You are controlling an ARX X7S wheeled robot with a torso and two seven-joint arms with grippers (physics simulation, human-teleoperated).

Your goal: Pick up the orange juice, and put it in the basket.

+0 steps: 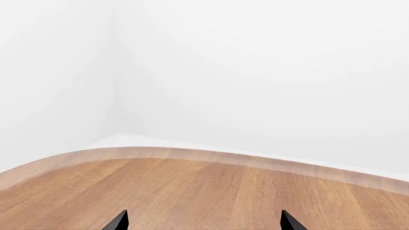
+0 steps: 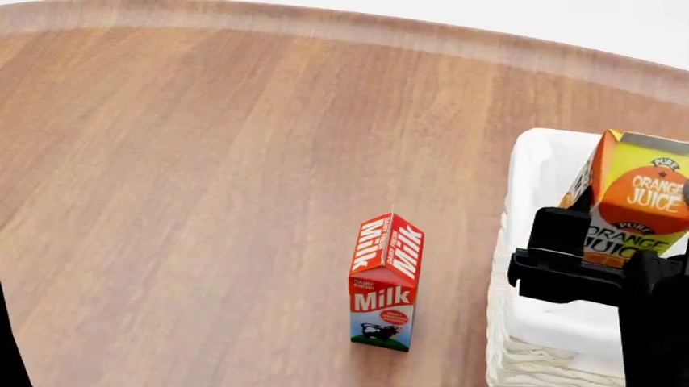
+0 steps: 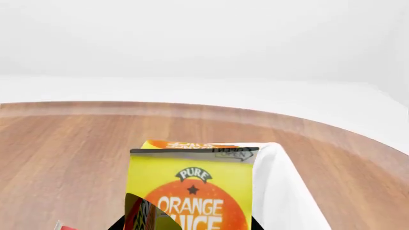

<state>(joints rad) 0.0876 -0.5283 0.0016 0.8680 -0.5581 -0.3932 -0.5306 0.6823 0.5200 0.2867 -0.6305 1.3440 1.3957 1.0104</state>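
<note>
milk carton [image 2: 386, 282] upright | wooden table [image 2: 194, 177] | white wall [image 1: 255, 72]

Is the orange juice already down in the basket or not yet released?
Not yet released: the orange juice is tilted above the basket, gripped by the right hand.

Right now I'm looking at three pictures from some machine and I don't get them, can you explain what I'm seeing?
It is a simulated two-armed robot at a wooden table. One picture looks down from its head; the other two come from cameras near each arm's tool. From the head you see a red milk carton standing upright and a white basket at the right. The right tool holds the orange juice above the basket; its own camera shows that carton close up. The left tool is open and holds nothing, facing bare table and wall.
</note>
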